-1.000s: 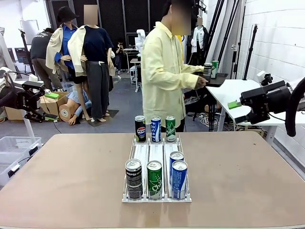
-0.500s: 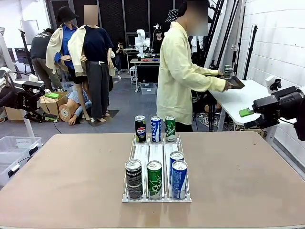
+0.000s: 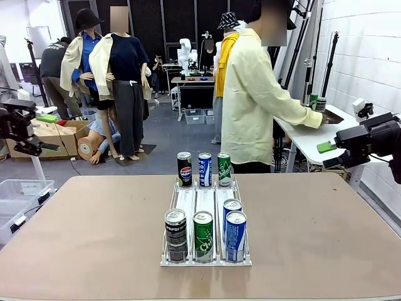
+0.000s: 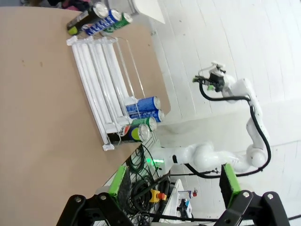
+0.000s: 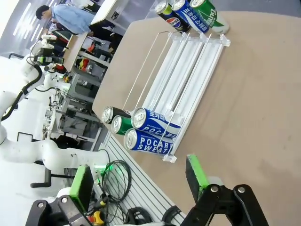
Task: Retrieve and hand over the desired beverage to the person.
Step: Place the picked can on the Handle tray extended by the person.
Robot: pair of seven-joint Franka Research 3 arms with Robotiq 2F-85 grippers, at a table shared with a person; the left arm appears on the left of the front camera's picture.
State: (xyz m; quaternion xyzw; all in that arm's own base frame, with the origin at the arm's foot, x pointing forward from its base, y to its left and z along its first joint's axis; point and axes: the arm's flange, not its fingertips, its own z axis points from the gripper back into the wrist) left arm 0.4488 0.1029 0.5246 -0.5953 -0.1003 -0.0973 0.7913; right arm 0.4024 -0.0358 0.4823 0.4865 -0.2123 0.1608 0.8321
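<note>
A clear three-lane rack [image 3: 205, 202] in the middle of the table holds several drink cans. At its far end stand a black Pepsi can [image 3: 183, 168], a blue can [image 3: 205, 169] and a green can [image 3: 224, 168]. At its near end are a black Pepsi can [image 3: 175, 227], a green can [image 3: 202, 227] and two blue Pocari Sweat cans [image 3: 235, 229]. Nothing marks one beverage as the desired one. The person [image 3: 254, 100] stands beyond the table, turned to a side table. My left gripper [image 3: 41, 133] is open off the left edge. My right gripper [image 3: 327, 155] is open off the right edge. Both are empty.
The person's hands rest at a dark tray [image 3: 326, 115] with cans on a white side table at the right. The left wrist view shows the rack [image 4: 101, 94] at the upper left, beyond the left finger. In the right wrist view the rack [image 5: 188, 61] lies beyond green pads [image 5: 197, 174].
The person has carried the tray to the right and reached the side table. My left gripper has drawn back to the left; my right gripper has shifted right.
</note>
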